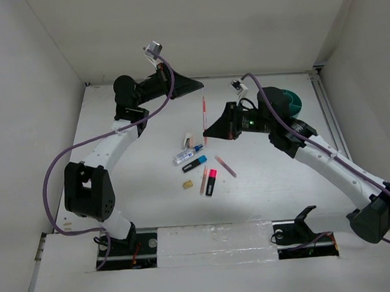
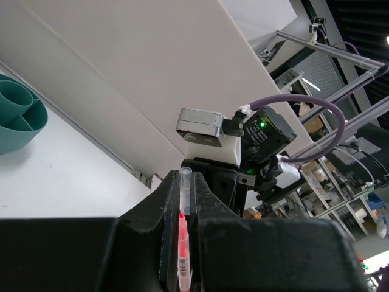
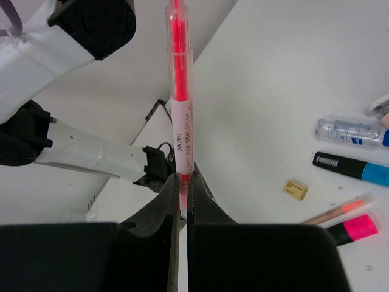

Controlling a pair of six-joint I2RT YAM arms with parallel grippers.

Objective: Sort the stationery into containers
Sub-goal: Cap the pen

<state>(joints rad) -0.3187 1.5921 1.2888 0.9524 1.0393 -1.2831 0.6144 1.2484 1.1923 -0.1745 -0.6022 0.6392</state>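
Note:
A thin pink pen (image 1: pixel 204 115) hangs above the table, held at both ends. My left gripper (image 1: pixel 201 88) is shut on its far end, where the clear cap (image 2: pixel 185 188) shows between the jaws. My right gripper (image 1: pixel 209 134) is shut on its near end (image 3: pixel 180 91). The teal divided cup (image 1: pixel 293 100) stands behind my right arm, partly hidden; it also shows in the left wrist view (image 2: pixel 18 118). On the table lie a clear blue-capped tube (image 1: pixel 187 154), a blue-capped highlighter (image 1: pixel 194 163), a pink-capped highlighter (image 1: pixel 211 182), a tan block (image 1: pixel 188 184), two more pink pens (image 1: pixel 225 166) and a white eraser (image 1: pixel 188 140).
White walls (image 1: pixel 38 76) close in the table on the left, back and right. A white strip (image 1: pixel 207 241) runs along the near edge by the arm bases. The loose items cluster at the table's middle, just left of and below my right gripper.

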